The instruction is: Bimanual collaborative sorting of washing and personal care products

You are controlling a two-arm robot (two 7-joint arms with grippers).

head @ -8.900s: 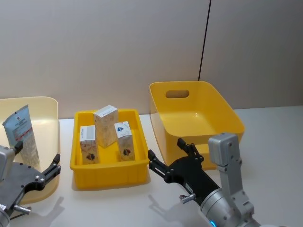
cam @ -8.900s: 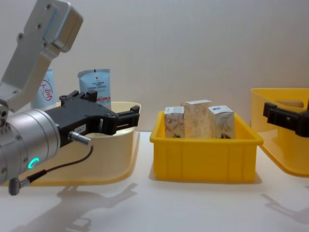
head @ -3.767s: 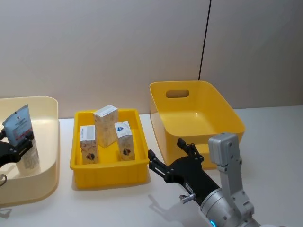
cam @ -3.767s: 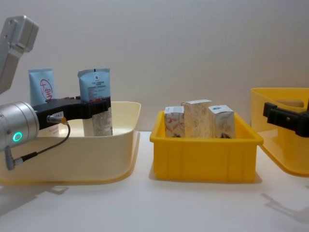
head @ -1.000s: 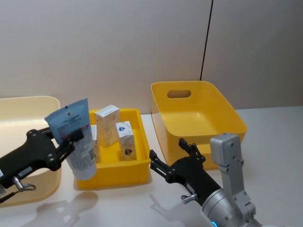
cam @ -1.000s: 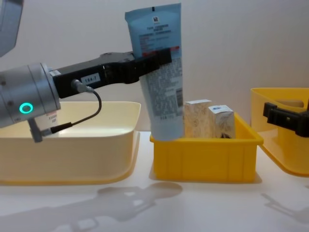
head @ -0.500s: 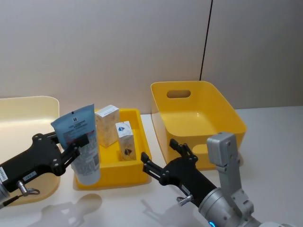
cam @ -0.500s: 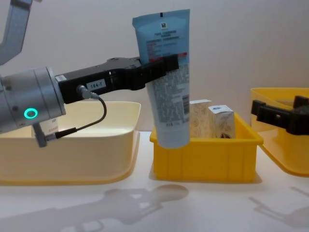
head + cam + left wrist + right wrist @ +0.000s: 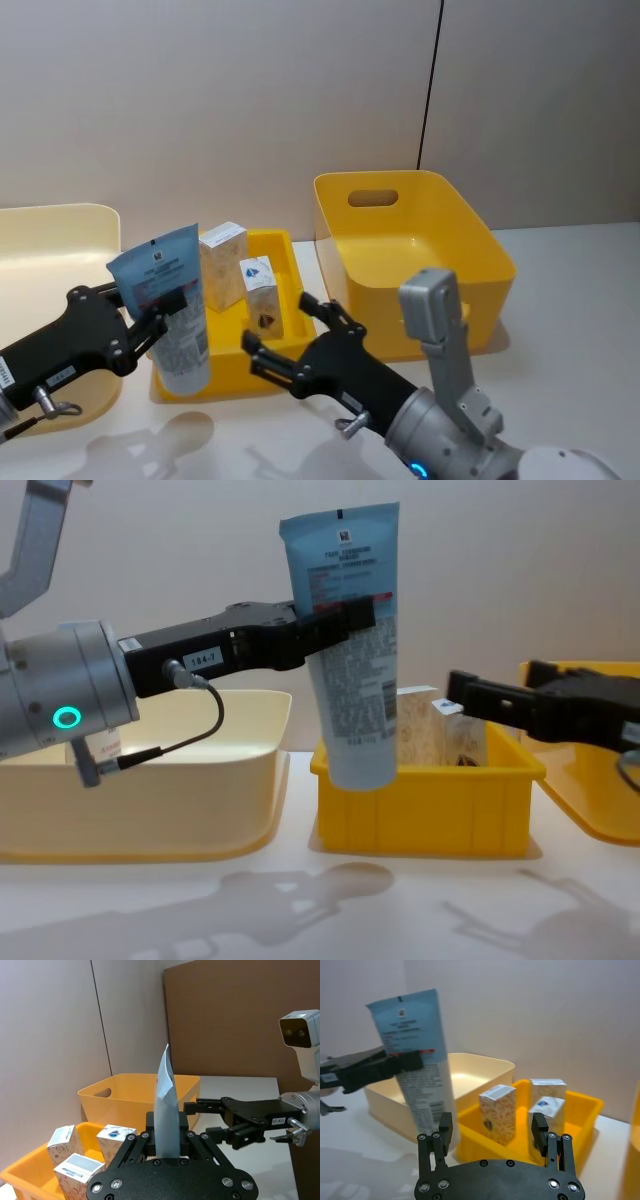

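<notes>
Black left gripper (image 9: 163,306), closed across the middle of one pale blue squeeze tube (image 9: 350,670). Tube upright, flat crimped end on top, hanging clear of the counter (image 9: 570,300) at the left front corner of the small yellow tray (image 9: 286,242).

Right gripper (image 9: 277,322): fingers spread wide, holding nothing, pointed at the tube from just beside it.

Change noted: a few seconds ago the tube stood in the cream bin (image 9: 62,222); it has since been lifted out and carried across. In the last half second the right gripper has advanced along the tray front toward it. Judged to be a hand-over in preparation, the tube probably bound for the large yellow bin (image 9: 420,182) on the right; nothing has passed across yet.

Count:
- squeeze tube, 1, in the left gripper.
- patterned cartons (image 9: 497,1113), 3, upright in the small yellow tray.
- bins, 3: one cream, one small yellow tray, one large yellow with a handle slot.
</notes>
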